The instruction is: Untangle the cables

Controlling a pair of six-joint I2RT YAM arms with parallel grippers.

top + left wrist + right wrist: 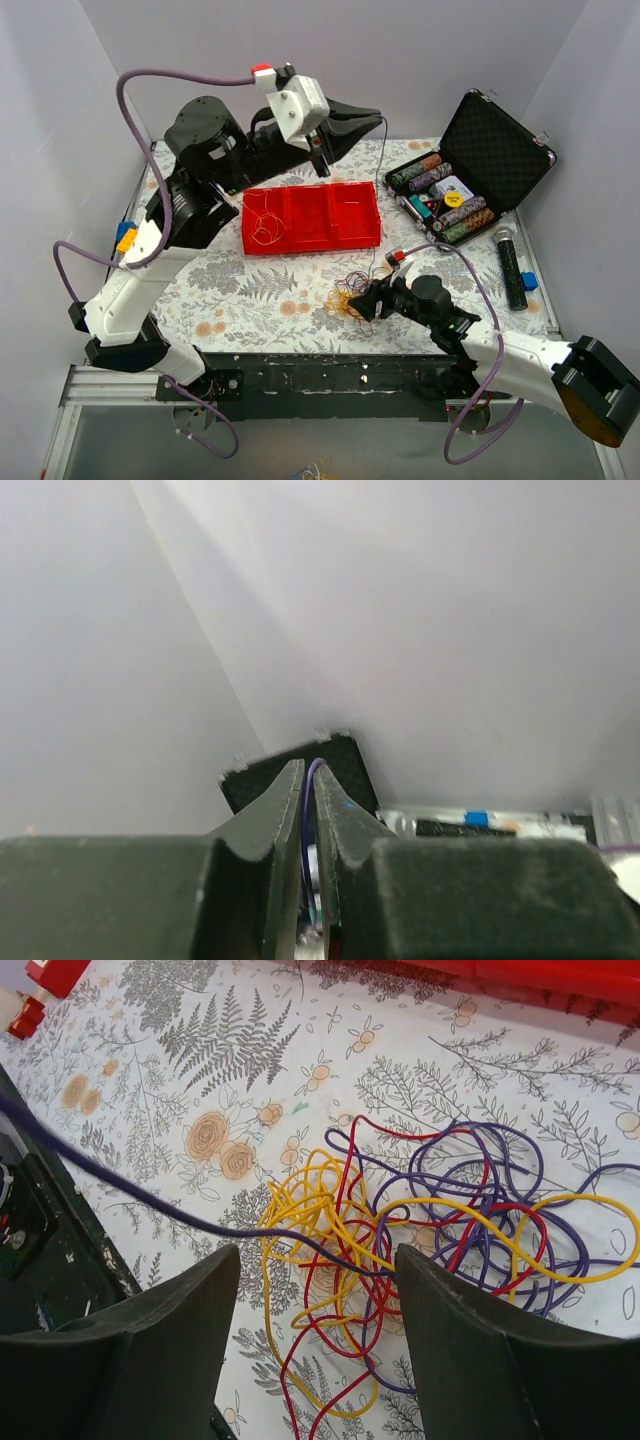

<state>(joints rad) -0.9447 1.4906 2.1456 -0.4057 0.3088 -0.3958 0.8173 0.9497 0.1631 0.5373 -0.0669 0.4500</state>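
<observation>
Left tool [308,768] is clenched on a purple cable [309,800], up high. Right tool [318,1255] is released, low over the tangle [400,1220]. Risk: the tangle is unpinned, so pulling could lift it whole or tighten the knots.

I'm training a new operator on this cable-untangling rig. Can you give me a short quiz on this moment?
1. Pick one: the pinched cable in the left gripper is A yellow, B purple, C red.
2. True or false: the right gripper is shut on the tangle.
3. Fill in: the loose cable lying in the red tray is ___ in colour.

Key: 1 B. 2 False: it hangs open over the tangle. 3 yellow.
</observation>
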